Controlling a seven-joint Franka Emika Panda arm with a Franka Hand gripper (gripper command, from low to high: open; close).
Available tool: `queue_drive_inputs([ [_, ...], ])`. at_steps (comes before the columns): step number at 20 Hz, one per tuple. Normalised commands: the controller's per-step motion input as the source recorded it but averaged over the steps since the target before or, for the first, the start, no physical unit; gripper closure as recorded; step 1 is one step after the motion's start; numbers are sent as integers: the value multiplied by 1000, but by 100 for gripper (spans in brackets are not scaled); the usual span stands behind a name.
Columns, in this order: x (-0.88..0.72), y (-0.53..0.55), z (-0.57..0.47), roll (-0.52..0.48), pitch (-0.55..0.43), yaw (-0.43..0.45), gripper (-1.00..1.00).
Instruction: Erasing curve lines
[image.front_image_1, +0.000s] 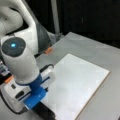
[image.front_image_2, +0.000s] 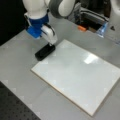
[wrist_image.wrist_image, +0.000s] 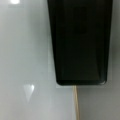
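The white board lies on the grey table, and no curve lines show on it in either front view. A black block eraser rests flat at the board's left corner, half over the edge. My gripper reaches down onto the eraser's end nearest the board, and its fingers are open. In a front view the arm covers the gripper, and only a dark piece of the eraser shows below the blue wrist part. The wrist view is filled by the eraser, above the board's edge.
A small orange object lies on the table behind the board, also showing beside the arm's base. A pale blue thing sits at the back right. A black perforated surface borders the table at the bottom left.
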Motion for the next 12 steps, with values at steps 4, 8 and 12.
queue_drive_inputs([
  [4,-302,648,119,15,-95,-93,-100],
  [8,-394,711,104,98,-155,-121,-100],
  [12,-324,555,3,-44,-83,-87,-100],
])
